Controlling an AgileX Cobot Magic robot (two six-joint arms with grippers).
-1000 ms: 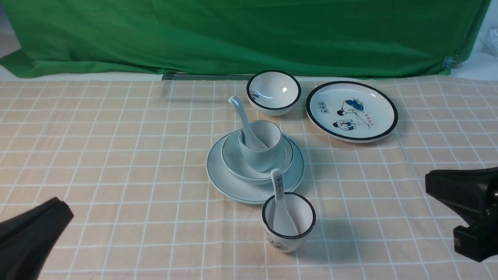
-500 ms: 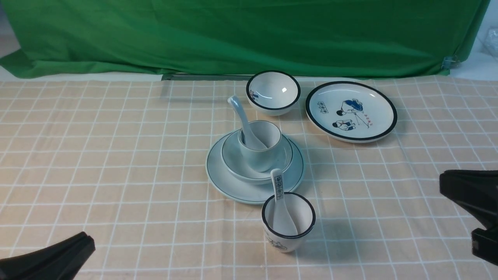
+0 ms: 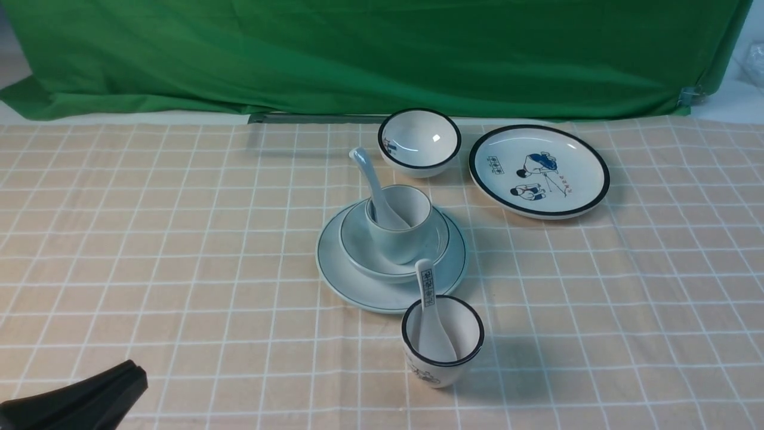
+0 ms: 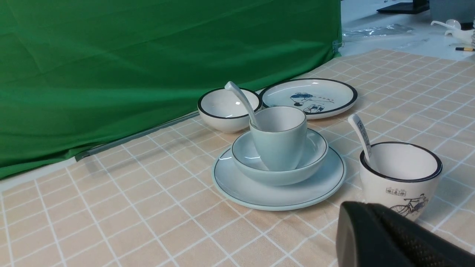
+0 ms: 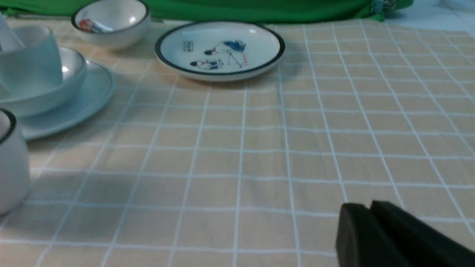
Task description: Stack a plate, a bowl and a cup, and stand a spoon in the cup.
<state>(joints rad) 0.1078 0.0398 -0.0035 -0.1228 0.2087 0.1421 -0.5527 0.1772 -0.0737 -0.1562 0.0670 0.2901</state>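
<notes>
Well ahead of left gripper (image 3: 134, 373) — cup (image 3: 399, 224), spoon (image 3: 373, 185) inside.

A table covered by a beige cloth with a white grid (image 3: 179, 239) carried four items directly. The plain pale plate (image 3: 349, 278) lay at the centre. A black-rimmed printed cup (image 3: 443, 349) stood just near of it, slightly to the right. A small black-rimmed bowl (image 3: 419, 142) sat at the far side, with a black-rimmed picture plate (image 3: 539, 171) just to its right. A green backdrop cloth (image 3: 358, 54) draped onto the far edge.
</notes>
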